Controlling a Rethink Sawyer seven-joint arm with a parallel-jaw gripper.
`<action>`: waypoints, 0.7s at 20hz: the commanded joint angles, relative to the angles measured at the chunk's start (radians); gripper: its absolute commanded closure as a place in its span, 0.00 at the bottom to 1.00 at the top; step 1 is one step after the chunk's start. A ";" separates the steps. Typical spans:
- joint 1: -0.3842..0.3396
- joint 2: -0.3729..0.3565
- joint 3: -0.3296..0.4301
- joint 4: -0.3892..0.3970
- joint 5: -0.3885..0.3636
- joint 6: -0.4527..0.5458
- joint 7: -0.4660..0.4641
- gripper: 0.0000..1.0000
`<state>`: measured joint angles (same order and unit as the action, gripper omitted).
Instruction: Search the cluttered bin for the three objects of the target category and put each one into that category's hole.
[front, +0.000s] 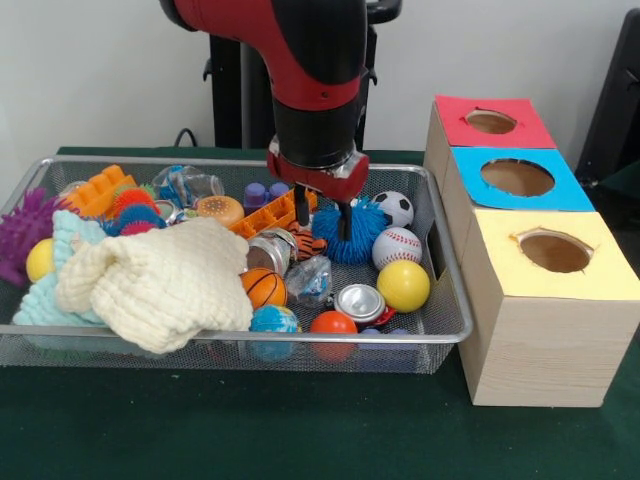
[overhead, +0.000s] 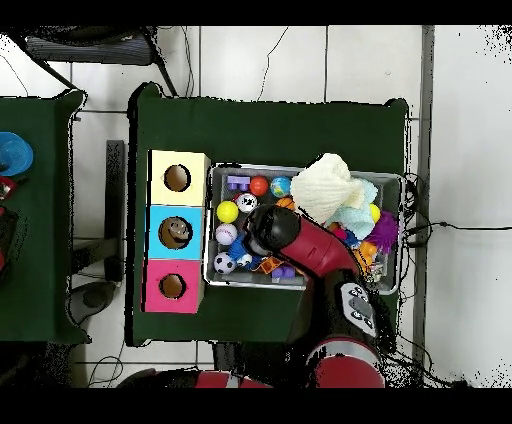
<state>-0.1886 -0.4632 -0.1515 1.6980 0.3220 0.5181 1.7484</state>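
A robotics lab: a pedestal-mounted red arm (front: 300, 70) at a green-clothed table (front: 300, 430), pale tiled floor (overhead: 300, 60), cables (overhead: 280, 45) trailing at upper centre overhead.

Cream cloth (front: 160, 283) lying heaped over toys; yellow ball (front: 403, 286) sitting beside baseball (front: 397, 246); purple spiky toy (front: 25, 232) resting far left.

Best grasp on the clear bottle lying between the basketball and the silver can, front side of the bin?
Judging by the front view, take the clear bottle across its crumpled middle, coming straight down. It lies low among the mini basketball, the silver can and the tiger-striped ball, so side approaches look blocked. The tool hangs just behind it.
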 joint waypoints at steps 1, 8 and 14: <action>-0.045 0.052 0.120 -0.082 -0.050 -0.109 0.049 0.00; -0.044 0.088 0.102 -0.145 -0.098 -0.110 0.030 0.00; -0.037 0.084 0.099 -0.126 -0.116 -0.103 0.055 0.00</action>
<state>-0.2049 -0.4217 -0.1336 1.6217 0.2572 0.4405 1.7484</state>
